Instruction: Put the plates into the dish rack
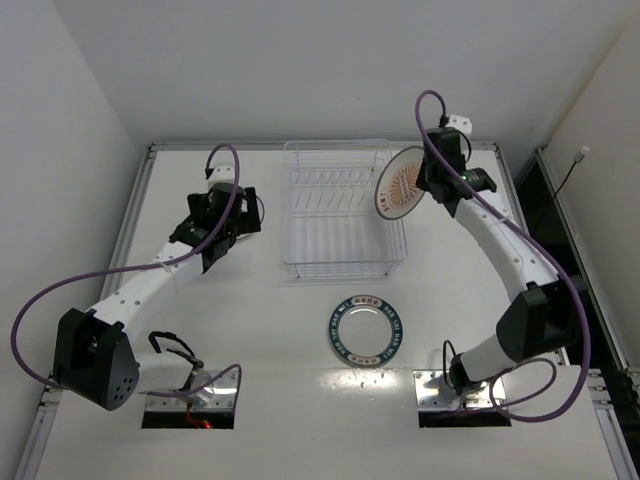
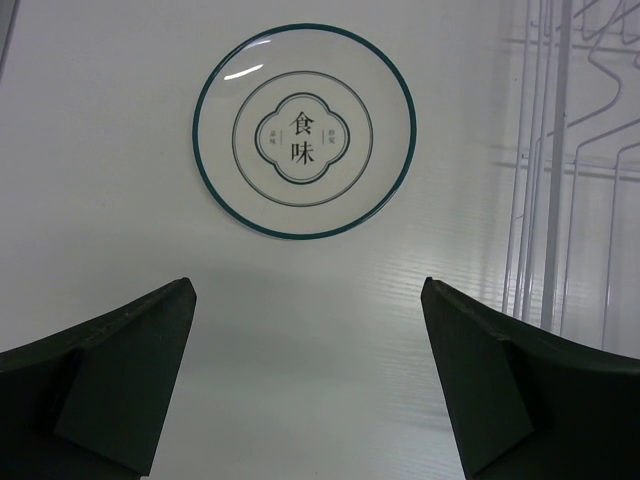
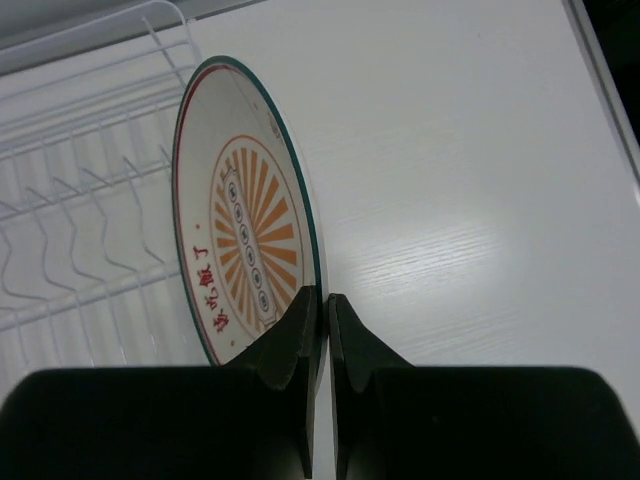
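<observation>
My right gripper [image 3: 322,296] is shut on the rim of the orange-striped plate [image 3: 250,230] and holds it on edge above the right end of the dish rack [image 1: 340,215]. In the top view the plate [image 1: 400,183] stands upright at the rack's right side, held by the right gripper [image 1: 432,186]. The teal patterned-rim plate [image 1: 367,328] lies flat on the table in front of the rack. The white plate with thin rings [image 2: 303,132] lies flat left of the rack, ahead of my open, empty left gripper [image 2: 306,285]. In the top view the left gripper [image 1: 238,215] mostly hides that plate.
The rack's wire prongs show in the right wrist view [image 3: 90,200] and at the right of the left wrist view [image 2: 560,200]. The table's raised edges [image 1: 135,215] run along the left, back and right. A purple cable [image 1: 225,150] loops above the left wrist.
</observation>
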